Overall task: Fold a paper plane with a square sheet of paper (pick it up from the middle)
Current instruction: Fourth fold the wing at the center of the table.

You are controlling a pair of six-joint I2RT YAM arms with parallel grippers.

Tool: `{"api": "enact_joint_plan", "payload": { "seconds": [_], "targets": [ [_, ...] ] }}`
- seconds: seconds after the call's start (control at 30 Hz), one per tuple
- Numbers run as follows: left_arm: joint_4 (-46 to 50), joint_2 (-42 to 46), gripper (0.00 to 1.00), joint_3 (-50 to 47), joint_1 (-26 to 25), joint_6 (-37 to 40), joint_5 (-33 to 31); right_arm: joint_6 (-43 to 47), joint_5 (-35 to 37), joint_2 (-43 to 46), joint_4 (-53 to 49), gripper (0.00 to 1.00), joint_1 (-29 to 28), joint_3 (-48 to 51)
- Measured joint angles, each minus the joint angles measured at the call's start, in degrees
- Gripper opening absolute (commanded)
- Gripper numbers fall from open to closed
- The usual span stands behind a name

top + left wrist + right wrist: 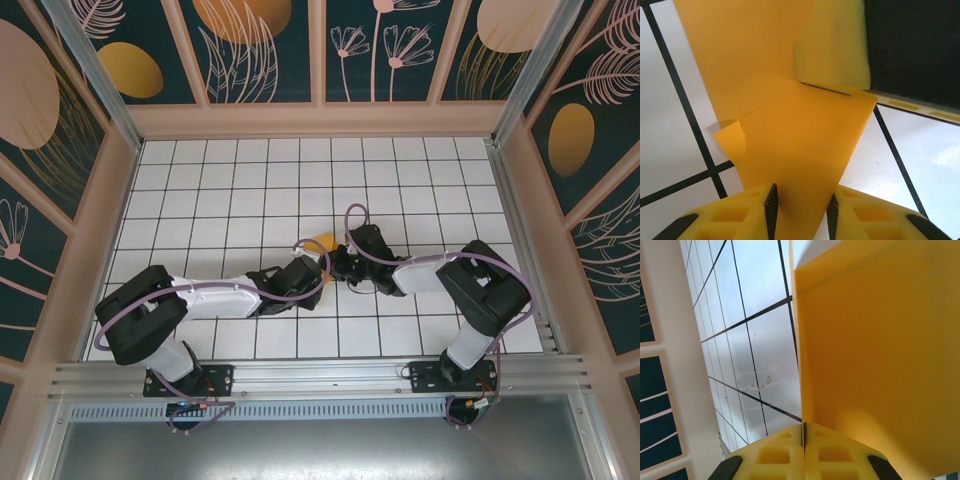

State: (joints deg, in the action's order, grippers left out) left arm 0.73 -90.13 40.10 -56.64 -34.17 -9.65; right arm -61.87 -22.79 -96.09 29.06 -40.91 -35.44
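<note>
The square sheet of paper (322, 242) is orange-yellow, partly folded, and held just above the tiled floor in the middle, where both grippers meet. My left gripper (316, 264) has its jaws apart. In the left wrist view the paper (790, 140) runs down between the two dark pads (771, 205), with a gap only beside the right one. My right gripper (340, 262) is shut on an edge of the paper (880, 365), which rises out of the closed seam (803, 432). Its yellow finger (835, 45) shows pressed on a folded flap in the left wrist view.
White tiles with dark grout lines (300, 180) cover the floor. Painted walls (320, 50) close it in at the back and both sides, and a metal rail (320, 380) runs along the near edge.
</note>
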Motion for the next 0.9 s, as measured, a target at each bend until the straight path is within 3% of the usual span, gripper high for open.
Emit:
{"api": "enact_joint_plan", "payload": {
  "seconds": [0.37,0.9],
  "targets": [
    [1.0,0.0,0.39,0.0,0.0,0.2,-1.4,-4.6,0.7,0.0,0.0,0.02,-0.6,-0.2],
    [1.9,0.1,0.26,0.0,-0.8,0.2,-3.3,-7.5,2.3,0.0,-0.6,0.05,-1.9,-1.0]
  ]
}}
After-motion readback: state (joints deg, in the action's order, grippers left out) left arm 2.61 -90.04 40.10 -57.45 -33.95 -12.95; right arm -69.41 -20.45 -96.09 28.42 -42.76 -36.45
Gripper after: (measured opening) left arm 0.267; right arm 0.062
